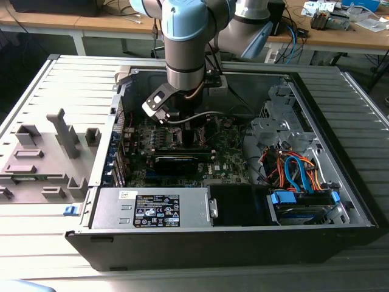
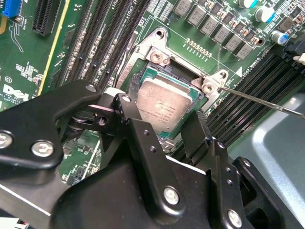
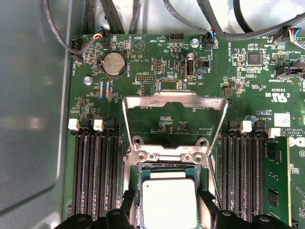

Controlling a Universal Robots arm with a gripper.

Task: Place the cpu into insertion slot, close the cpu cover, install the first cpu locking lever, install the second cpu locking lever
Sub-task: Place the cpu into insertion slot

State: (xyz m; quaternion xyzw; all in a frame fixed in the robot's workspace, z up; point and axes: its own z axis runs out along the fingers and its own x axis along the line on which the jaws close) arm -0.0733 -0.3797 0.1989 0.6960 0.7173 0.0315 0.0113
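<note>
While the cpu cover [image 3: 174, 101] stands open for room | gripper [image 3: 168, 202] fingers pinch the cpu [image 2: 164, 102] | it sits in the insertion slot [image 3: 167, 156]

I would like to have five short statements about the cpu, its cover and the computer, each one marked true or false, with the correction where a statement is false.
1. The cpu lies in the insertion slot. True.
2. The cpu cover is closed over the cpu. False: it is swung open, away from the slot, and the cpu's metal top is bare.
3. The gripper is down at the cpu. True.
4. The computer case has its side panel on. False: the case lies open and the board inside is in sight.
5. A round coin battery sits on the green board. True.
</note>
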